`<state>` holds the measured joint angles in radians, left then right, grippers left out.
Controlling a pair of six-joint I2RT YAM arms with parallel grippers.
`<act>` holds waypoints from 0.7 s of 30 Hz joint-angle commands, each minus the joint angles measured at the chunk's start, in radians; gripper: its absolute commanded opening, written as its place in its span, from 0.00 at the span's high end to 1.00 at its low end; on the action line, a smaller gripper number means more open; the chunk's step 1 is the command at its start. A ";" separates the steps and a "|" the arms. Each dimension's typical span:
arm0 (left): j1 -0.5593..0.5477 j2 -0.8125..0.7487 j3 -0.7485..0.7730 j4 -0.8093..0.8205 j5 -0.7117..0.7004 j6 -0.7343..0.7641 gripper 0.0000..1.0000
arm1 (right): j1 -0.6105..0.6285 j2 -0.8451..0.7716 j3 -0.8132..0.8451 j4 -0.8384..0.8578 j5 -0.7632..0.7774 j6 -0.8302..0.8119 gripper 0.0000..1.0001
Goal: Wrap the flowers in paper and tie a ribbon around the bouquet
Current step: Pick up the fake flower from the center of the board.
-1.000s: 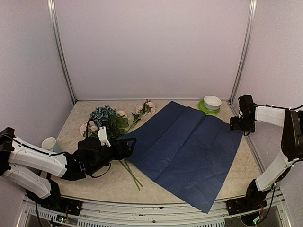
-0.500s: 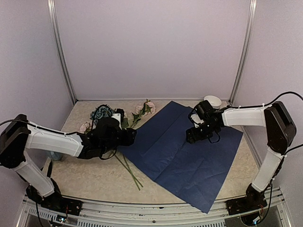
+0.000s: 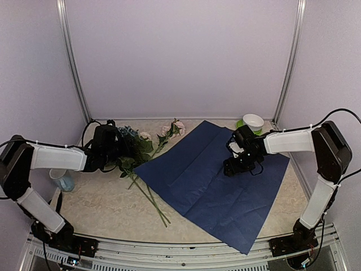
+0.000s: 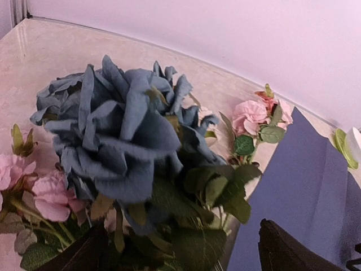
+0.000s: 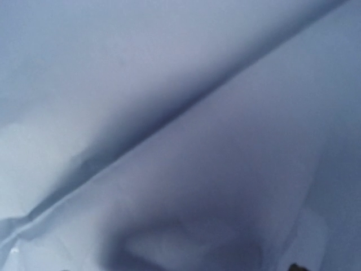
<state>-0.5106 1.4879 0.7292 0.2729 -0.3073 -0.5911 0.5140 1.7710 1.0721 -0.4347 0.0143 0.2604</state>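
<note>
The paper (image 3: pixel 225 186) lies flat across the counter (image 3: pixel 101 214) at centre right, ready for wrapping. Our right claw (image 3: pixel 236 167) sits low on it, spread. Farther back, at left, our left claw (image 4: pixel 183 231) is spread around the flowers (image 4: pixel 118 135), likely to gather them.

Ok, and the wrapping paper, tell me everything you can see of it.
The paper is one large rectangular sheet, dark blue side up, matte, crossed by straight fold creases. It lies spread flat on the table, turned diagonally, one corner reaching past the near edge. Stems of the flowers run along its left edge. The right gripper is low over its right half; whether it touches cannot be told.
</note>
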 commanded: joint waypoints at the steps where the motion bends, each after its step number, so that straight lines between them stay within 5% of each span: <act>1: 0.053 0.124 0.129 0.010 0.066 -0.015 0.13 | 0.004 -0.017 -0.029 0.005 0.004 0.010 0.19; 5: 0.071 0.212 0.192 0.011 0.069 -0.008 0.22 | 0.006 -0.026 -0.050 0.007 0.010 0.013 0.19; 12: 0.115 0.293 0.224 0.009 0.133 -0.031 0.52 | 0.006 -0.044 -0.060 0.001 0.011 0.013 0.18; 14: 0.117 0.300 0.222 0.025 0.150 -0.027 0.75 | 0.007 -0.050 -0.057 -0.002 0.013 0.012 0.18; 15: 0.118 0.295 0.215 0.043 0.152 -0.025 0.97 | 0.006 -0.052 -0.055 -0.004 0.013 0.011 0.18; 21: 0.111 0.144 0.195 0.140 0.041 0.077 1.00 | 0.010 -0.078 -0.042 -0.018 0.006 0.010 0.18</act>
<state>-0.3946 1.7554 0.9234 0.3244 -0.1860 -0.6006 0.5156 1.7382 1.0214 -0.4313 0.0193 0.2634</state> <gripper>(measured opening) 0.009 0.821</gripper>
